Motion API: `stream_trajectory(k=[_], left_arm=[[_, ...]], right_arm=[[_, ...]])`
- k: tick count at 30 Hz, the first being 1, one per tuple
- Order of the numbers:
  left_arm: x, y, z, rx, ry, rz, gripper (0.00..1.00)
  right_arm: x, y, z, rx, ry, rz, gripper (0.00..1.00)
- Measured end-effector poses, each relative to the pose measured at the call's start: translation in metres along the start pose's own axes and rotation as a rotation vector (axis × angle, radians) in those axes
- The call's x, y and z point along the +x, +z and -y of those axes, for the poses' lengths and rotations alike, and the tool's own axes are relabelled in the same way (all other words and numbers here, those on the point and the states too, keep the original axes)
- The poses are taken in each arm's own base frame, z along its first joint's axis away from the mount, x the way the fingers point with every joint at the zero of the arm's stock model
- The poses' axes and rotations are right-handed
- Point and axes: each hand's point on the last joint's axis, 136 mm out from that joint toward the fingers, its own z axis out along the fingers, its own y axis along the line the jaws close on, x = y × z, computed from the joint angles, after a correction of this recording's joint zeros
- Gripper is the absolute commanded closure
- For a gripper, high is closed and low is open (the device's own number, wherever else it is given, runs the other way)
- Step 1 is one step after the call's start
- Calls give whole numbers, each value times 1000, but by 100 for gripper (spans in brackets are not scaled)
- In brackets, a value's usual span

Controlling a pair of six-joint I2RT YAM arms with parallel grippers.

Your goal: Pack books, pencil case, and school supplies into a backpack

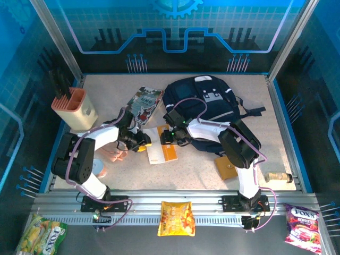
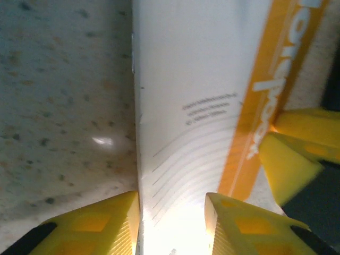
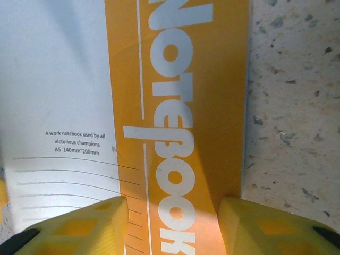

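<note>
Backpack: I see it lying at the far centre-right of the counter.
Notebook: white and orange, flat on the counter, just in front of the backpack.
Left jaws: part-way apart, straddling the notebook's white edge.
Right jaws: part-way apart, over its orange band.

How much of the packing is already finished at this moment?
Nothing looks packed yet. The left gripper and right gripper straddle the orange-white notebook on the table. The illustrated book and tan square piece lie outside the backpack, waiting.
</note>
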Motion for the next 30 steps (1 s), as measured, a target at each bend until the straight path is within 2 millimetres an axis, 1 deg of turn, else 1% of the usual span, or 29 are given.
stream_trajectory(k=[3, 6, 11, 16, 20, 24, 26, 30], left_arm=[[0, -8, 19, 78, 36, 7, 68], [-2, -9, 31, 136, 61, 13, 68], [-4, -5, 35, 179, 54, 13, 68], [-7, 0, 32, 175, 32, 12, 65], [-12, 6, 20, 121, 12, 31, 63], [-15, 8, 11, 80, 2, 54, 64], [-14, 9, 8, 71, -2, 55, 67], [-14, 10, 7, 68, -10, 54, 78]], right_arm=[[-1, 0, 1, 1, 2, 1, 53], [-1, 0, 1, 2, 2, 1, 55], [-1, 0, 3, 7, 6, -1, 57], [-1, 0, 4, 8, 6, -1, 58], [-1, 0, 4, 9, 6, -1, 58], [-1, 0, 4, 8, 6, -1, 58], [-1, 0, 4, 8, 6, -1, 58], [-1, 0, 3, 8, 6, -1, 58]])
